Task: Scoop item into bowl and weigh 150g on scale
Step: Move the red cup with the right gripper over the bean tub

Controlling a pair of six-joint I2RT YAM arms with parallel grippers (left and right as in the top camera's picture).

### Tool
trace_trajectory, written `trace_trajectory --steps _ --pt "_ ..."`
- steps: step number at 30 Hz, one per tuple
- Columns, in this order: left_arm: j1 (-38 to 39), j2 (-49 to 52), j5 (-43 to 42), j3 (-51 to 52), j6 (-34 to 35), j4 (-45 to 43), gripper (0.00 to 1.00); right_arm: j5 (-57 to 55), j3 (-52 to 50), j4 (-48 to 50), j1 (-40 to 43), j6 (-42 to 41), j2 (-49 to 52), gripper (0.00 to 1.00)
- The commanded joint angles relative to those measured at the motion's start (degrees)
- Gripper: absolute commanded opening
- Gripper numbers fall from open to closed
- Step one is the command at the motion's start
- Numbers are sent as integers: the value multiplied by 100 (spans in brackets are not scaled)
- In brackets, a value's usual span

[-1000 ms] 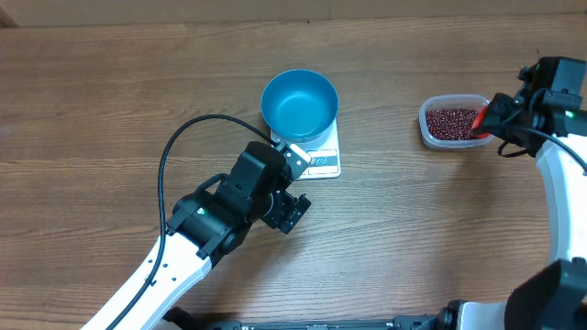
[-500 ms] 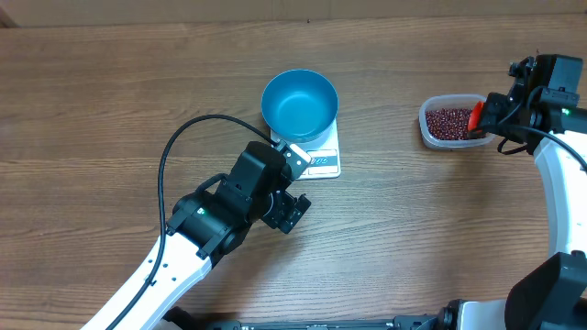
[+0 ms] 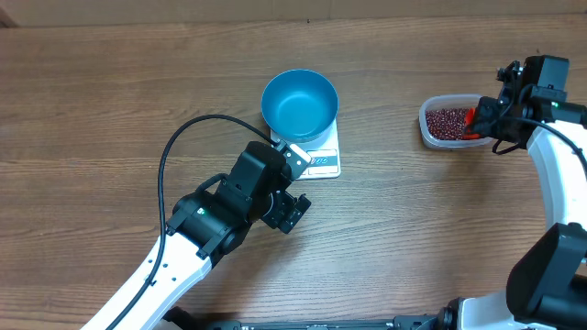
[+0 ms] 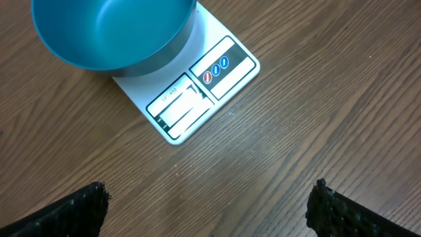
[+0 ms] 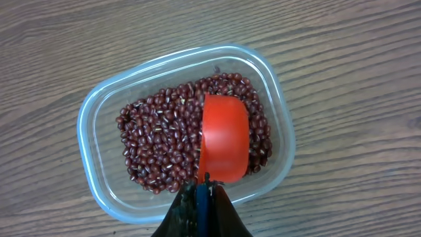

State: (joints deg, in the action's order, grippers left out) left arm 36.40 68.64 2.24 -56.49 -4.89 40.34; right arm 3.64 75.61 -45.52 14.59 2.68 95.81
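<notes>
Scoop-loading step, looks like. Clamping red scoop (image 5: 223, 138) tight with right fingers (image 5: 223, 214), cup down on beans (image 5: 158, 148) in clear tub (image 5: 92, 125), far right of counter (image 3: 110, 92). Hovering by scale (image 3: 323, 161) with left fingers (image 4: 72, 210) spread wide, empty. Nothing in blue bowl (image 3: 299, 105) on scale yet. Next, probably: dig under, lift level, carry across to bowl without spilling.

The empty blue bowl (image 3: 299, 105) sits upright on the white scale (image 3: 325, 161), well apart from maroon beans (image 5: 158, 148) in a clear tub (image 5: 97, 153).
</notes>
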Motion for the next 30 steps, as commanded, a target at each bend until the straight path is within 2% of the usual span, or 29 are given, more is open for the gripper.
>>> trace_trajectory --steps 1,16,30 --pt "11 35 52 11 -68 -9 99 -9 129 -22 7 44 160 4" --pt "11 35 52 11 -68 -9 100 424 122 -109 13 44 632 4" --pt "11 35 52 11 -70 -9 99 804 -13 -125 24 72 656 4"
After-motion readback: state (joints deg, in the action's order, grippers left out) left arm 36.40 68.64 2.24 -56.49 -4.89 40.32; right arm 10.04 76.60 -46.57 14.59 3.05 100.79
